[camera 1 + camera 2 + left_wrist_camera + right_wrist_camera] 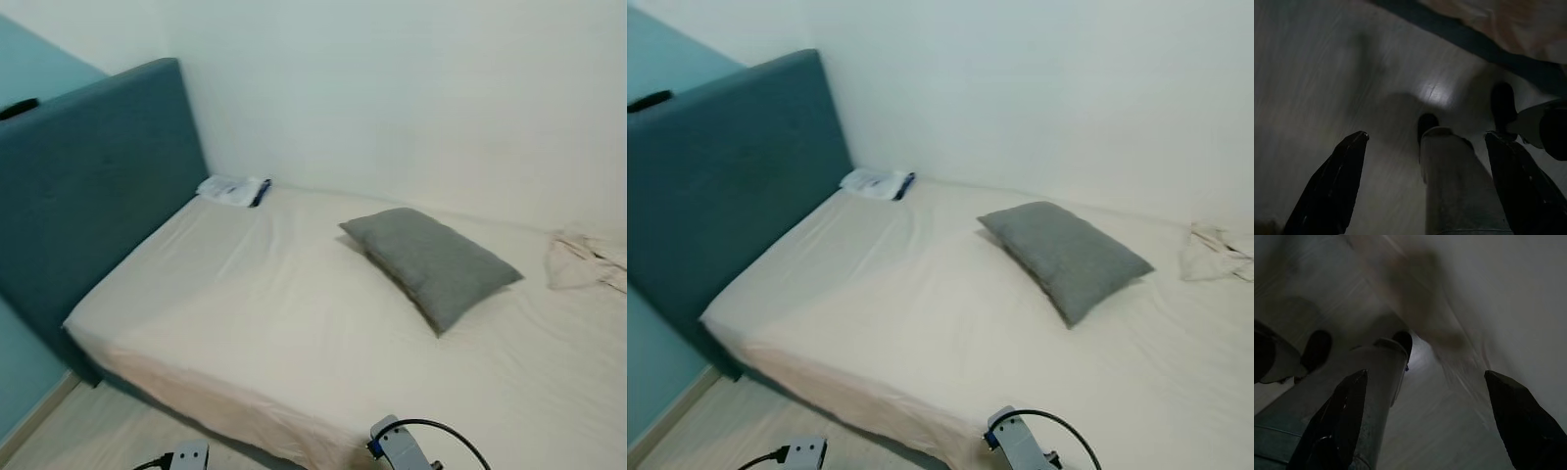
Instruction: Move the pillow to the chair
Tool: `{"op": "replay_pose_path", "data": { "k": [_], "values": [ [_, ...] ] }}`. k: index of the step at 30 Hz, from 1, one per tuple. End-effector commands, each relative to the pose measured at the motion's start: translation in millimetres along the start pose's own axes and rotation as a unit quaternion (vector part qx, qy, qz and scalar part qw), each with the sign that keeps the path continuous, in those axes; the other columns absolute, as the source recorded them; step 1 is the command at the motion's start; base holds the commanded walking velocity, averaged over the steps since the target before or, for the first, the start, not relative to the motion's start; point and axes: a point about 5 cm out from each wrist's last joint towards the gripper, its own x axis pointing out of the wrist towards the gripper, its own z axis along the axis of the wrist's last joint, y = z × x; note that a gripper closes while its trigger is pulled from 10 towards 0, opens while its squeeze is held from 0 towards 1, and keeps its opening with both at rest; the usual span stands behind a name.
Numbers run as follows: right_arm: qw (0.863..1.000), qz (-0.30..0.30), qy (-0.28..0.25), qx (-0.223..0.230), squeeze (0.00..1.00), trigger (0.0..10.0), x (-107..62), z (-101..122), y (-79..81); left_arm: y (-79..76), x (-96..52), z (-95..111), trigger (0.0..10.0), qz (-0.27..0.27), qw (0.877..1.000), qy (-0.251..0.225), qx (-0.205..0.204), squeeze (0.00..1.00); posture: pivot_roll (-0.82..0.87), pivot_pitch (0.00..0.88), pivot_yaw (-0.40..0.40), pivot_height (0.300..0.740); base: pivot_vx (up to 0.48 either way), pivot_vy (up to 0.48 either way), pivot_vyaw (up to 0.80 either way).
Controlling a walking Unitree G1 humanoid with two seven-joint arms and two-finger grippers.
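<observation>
You have the grey pillow lying flat on the bed, at about 2 o'clock from the mattress centre, near the wall. A crumpled cloth sits at 3 o'clock of it; folded papers lie by the headboard. The left gripper and right gripper hang over the floor, jaws apart, holding nothing.

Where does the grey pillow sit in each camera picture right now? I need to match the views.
Left eye view: the grey pillow lies right of centre on the bed.
Right eye view: same pillow, right of centre, same pose.
Left wrist view: not in it; dim floor beyond the left tool.
Right wrist view: not in it.
Shared landmark: the teal headboard in both eye views.
</observation>
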Motion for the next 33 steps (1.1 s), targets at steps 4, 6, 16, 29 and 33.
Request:
{"op": "replay_pose_path", "data": {
  "k": [4, 6, 16, 29, 33],
  "values": [
    [1.0, 0.001, 0.002, 0.006, 0.0, 10.0, 0.5, 0.6, 2.2, -0.9, 0.5, 2.6, 10.0, -0.002, 1.0, -0.001, 0.002, 0.0, -0.22, 0.013, 0.042, 0.74, 0.0, 0.0, -0.74],
    [1.0, 0.001, 0.002, 0.005, 0.0, 10.0, 0.5, 0.6, 2.2, -0.9, 0.5, 2.6, 10.0, -0.002, 1.0, -0.001, 0.002, 0.0, -0.22, 0.013, 0.042, 0.74, 0.0, 0.0, -0.74],
    [1.0, -0.001, -0.003, 0.01, 0.0, 10.0, 0.5, 1.9, 1.9, -0.6, 0.6, 3.5, 10.0, -0.001, 1.0, -0.001, 0.004, 0.0, -0.23, 0.02, 0.042, 0.74, 0.0, 0.0, -0.74],
    [0.999, 0.017, -0.021, 0.018, 0.0, 10.0, 0.5, 6.2, 3.9, 0.3, 0.2, 1.6, 10.0, -0.003, 1.0, 0.001, 0.001, 0.0, -0.22, 0.02, 0.037, 0.74, 0.0, 0.0, -0.07],
    [0.999, 0.025, -0.029, 0.012, 0.0, 10.0, 0.4, 8.0, 4.2, 1.4, 0.0, 1.0, 10.0, -0.001, 1.0, 0.002, 0.001, 0.0, -0.22, 0.02, 0.037, 0.74, 0.0, -0.286, 0.12]
  ]
}}
